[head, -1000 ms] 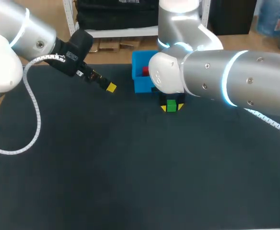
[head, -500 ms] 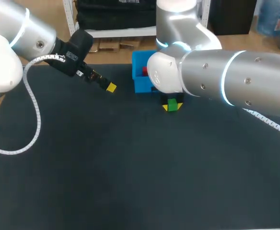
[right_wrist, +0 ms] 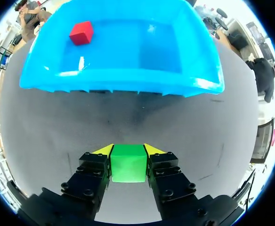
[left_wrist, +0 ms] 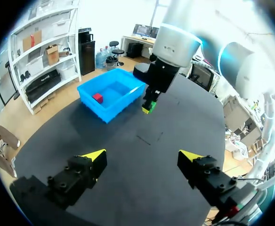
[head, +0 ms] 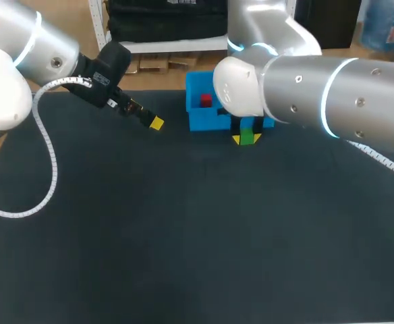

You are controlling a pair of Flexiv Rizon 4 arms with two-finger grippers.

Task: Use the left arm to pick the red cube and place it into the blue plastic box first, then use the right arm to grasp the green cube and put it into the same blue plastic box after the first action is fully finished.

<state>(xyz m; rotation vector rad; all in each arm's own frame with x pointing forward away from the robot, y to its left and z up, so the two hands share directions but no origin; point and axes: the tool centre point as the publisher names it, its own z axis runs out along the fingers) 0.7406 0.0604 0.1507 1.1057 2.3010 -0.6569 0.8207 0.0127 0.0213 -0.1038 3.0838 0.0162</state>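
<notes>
The green cube (right_wrist: 128,162) is gripped between the yellow tips of the right gripper (right_wrist: 128,151), just on the near side of the blue plastic box (right_wrist: 123,85). The red cube (right_wrist: 81,33) lies in the box's far-left corner. The green cube should be carried clear over the near wall and released only once well inside. The left gripper (left_wrist: 142,156) is spread wide and empty. In the head view, the right gripper's body is largely hidden by the arm.

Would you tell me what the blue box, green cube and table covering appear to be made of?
The blue box looks like glossy moulded plastic: highlights on its floor, ribs under the rim. The green cube is matte and evenly coloured, perhaps painted wood or foam; unclear. The table covering is a dark matte mat, possibly fabric or rubber.
</notes>
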